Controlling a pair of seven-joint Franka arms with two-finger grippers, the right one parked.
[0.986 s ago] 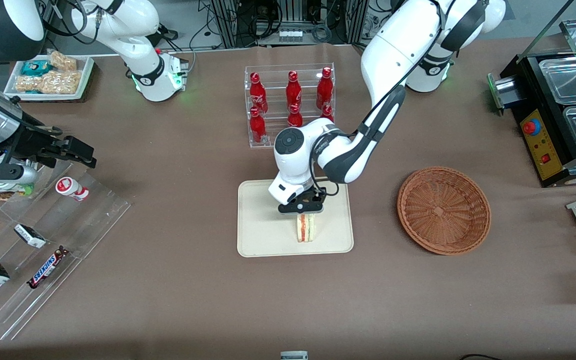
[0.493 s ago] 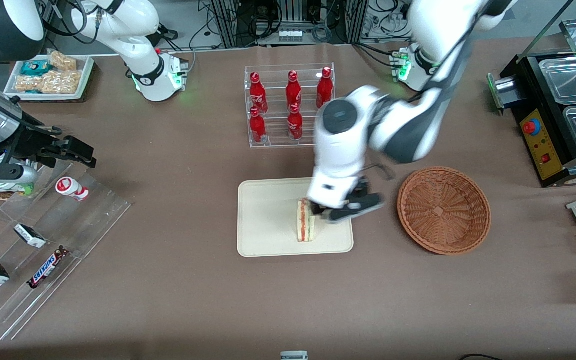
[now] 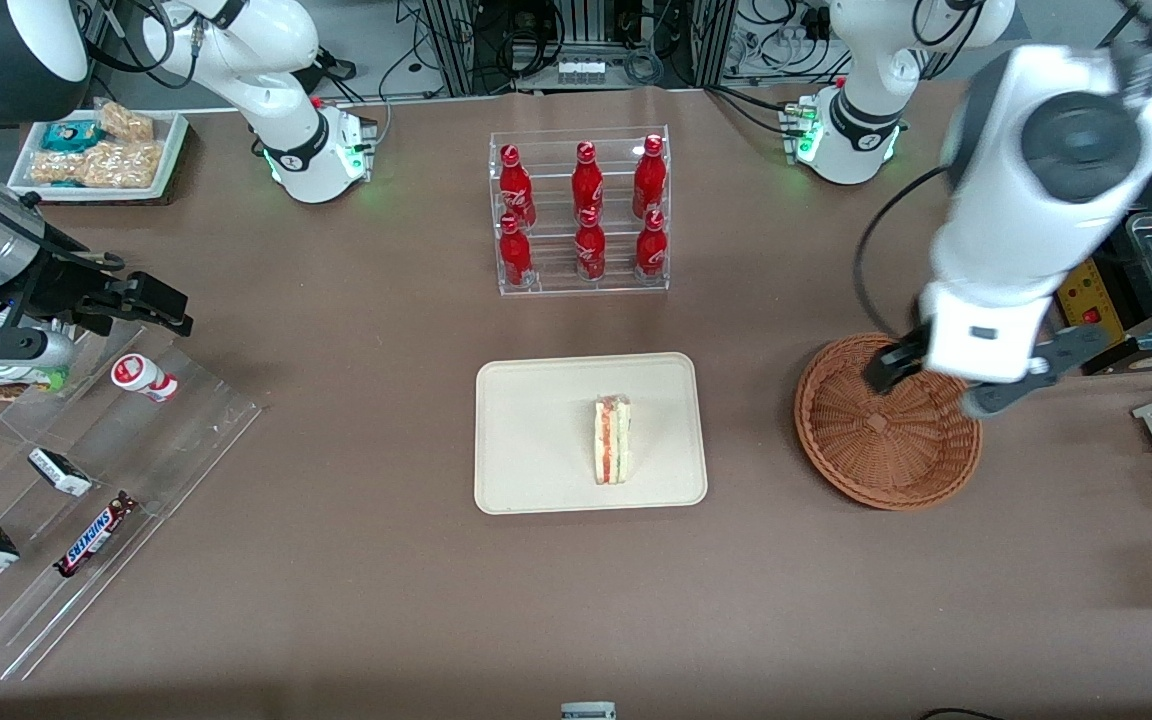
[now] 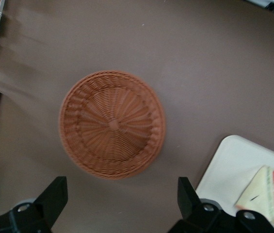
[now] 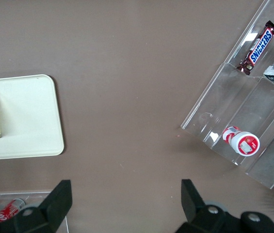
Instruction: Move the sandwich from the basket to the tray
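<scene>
Sandwich (image 3: 612, 440) stands on its edge on the cream tray (image 3: 536, 440), on the half toward the working arm's end of the worktop (image 3: 386, 580), red and green filling stripes up. In the left wrist view only a wedge of sandwich (image 4: 265, 194) and one tray corner (image 4: 226, 165) show, the tray cut off by the frame edge and both partly covered by a finger (image 4: 195, 206). End effector (image 3: 971, 372) hangs raised over the wicker basket (image 3: 876, 450), released, fingers spread wide, nothing between them. It hides part of the basket rim in the front view; the wrist view shows the whole basket (image 4: 112, 124) with nothing in it. Arm is motion-blurred. Clear rack of red cola bottles (image 3: 581, 210) sits farther from the front camera than the tray.
</scene>
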